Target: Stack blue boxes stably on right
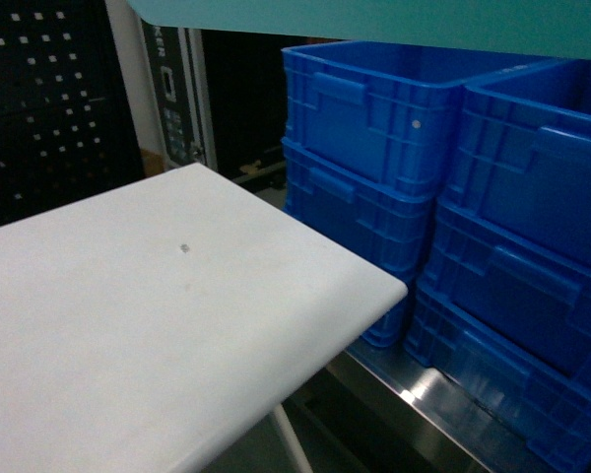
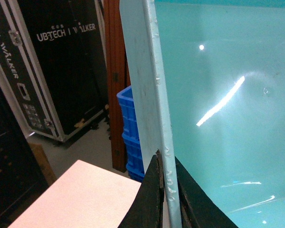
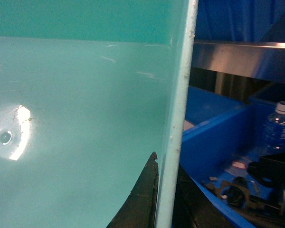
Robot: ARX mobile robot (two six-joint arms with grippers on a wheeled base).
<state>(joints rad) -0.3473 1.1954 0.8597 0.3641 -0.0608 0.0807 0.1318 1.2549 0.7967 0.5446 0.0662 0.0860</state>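
Note:
A light turquoise blue box (image 1: 394,22) is held up high; in the head view only a strip of it shows along the top edge. The left wrist view looks into its smooth inside (image 2: 228,95), and my left gripper (image 2: 165,164) is shut on its thin pale rim, one finger on each side. From the right wrist I see the other side of the box (image 3: 76,95), where my right gripper (image 3: 165,166) is likewise shut on the rim. Neither gripper appears in the head view.
A white table (image 1: 158,325) fills the lower left. Dark blue ribbed crates (image 1: 374,128) stand in two stacks on a metal shelf (image 1: 443,404) at right. One dark blue crate (image 3: 213,137) holds a water bottle (image 3: 279,126). A black flight case (image 2: 61,71) stands behind.

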